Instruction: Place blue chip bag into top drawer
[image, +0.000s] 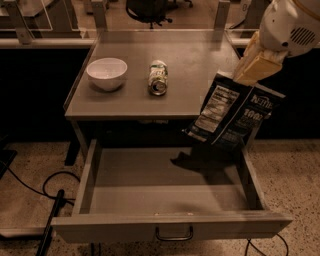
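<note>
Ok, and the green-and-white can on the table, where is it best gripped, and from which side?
Probably mid-body on the can, from above, jaws on its left and right flanks: it lies on its side, one end toward the camera. The gripper holds the blue chip bag above the right of the top drawer.

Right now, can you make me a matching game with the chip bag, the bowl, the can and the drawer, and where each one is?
Things:
1. blue chip bag
2. white bowl
3. can
4. top drawer

Places or states:
A. lying on its side, middle of the table
B. pulled open below the table
C. hanging from the tool, over the drawer's right side
D. standing on the table's left part

Pairs: 1-C, 2-D, 3-A, 4-B. The tool is at the upper right, shut on the bag's top edge.
</note>
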